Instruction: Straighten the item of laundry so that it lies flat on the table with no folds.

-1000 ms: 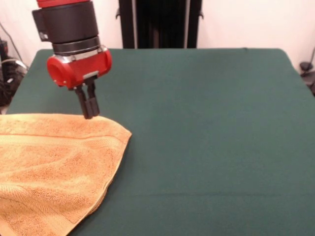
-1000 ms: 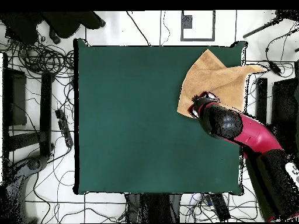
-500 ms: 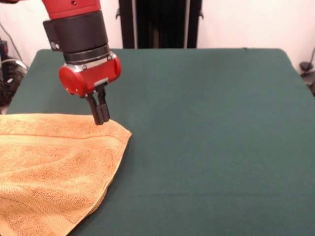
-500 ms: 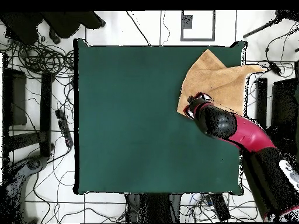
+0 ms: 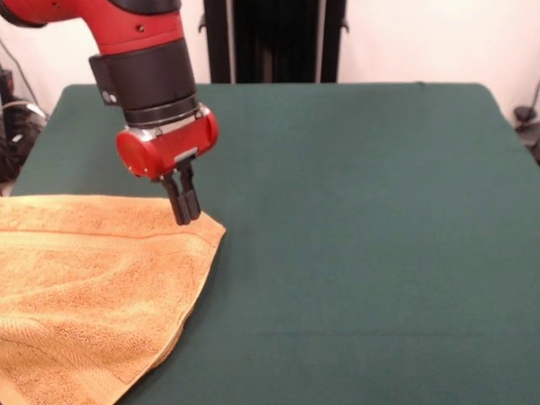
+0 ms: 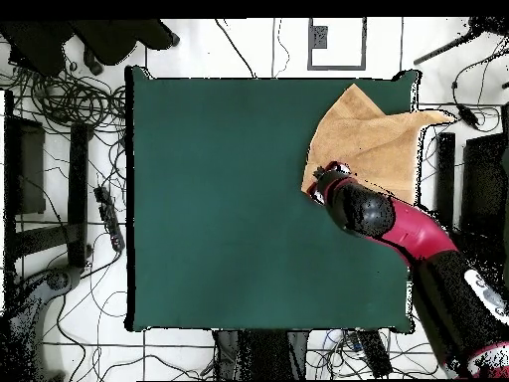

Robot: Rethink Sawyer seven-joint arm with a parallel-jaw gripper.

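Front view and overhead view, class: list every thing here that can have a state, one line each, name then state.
towel: folded over on itself, not flat; part hangs past the table's edge in the overhead view.
gripper: shut, tips at the towel's corner; grasp cannot be told.
table: mostly bare green cloth, towel at one corner.
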